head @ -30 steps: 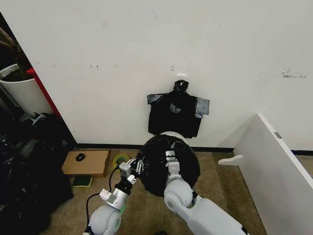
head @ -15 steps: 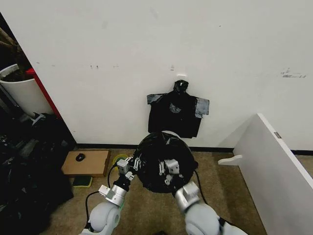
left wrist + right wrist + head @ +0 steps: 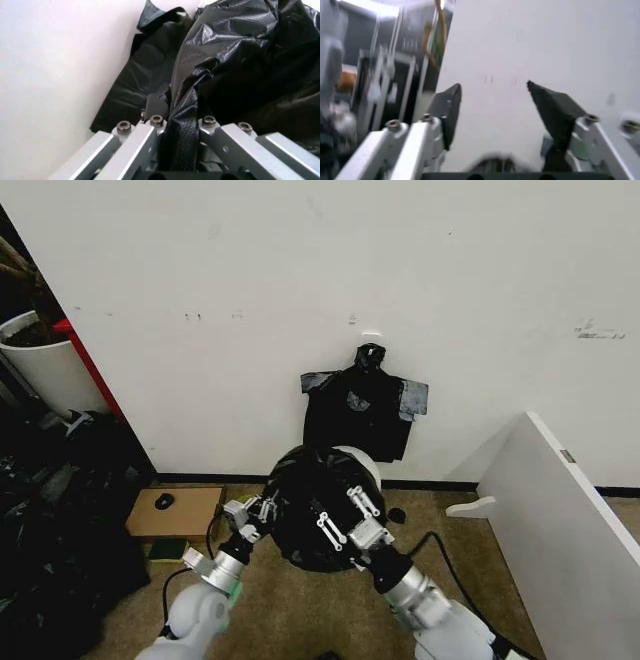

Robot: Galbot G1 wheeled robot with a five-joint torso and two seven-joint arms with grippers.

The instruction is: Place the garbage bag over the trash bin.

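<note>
Your garbage bag (image 3: 312, 505) drapes over the upright trash bin (image 3: 362, 463), whose white rim peeks out toward the wall (image 3: 400, 300). Left gripper (image 3: 262, 508) clenches the bag's edge; right gripper (image 3: 343, 515) hovers above it, fingers spread, holding nothing. Open carpet (image 3: 470, 550) lies rightward.

No readable text, label, brand, number or sign anywhere here.
</note>
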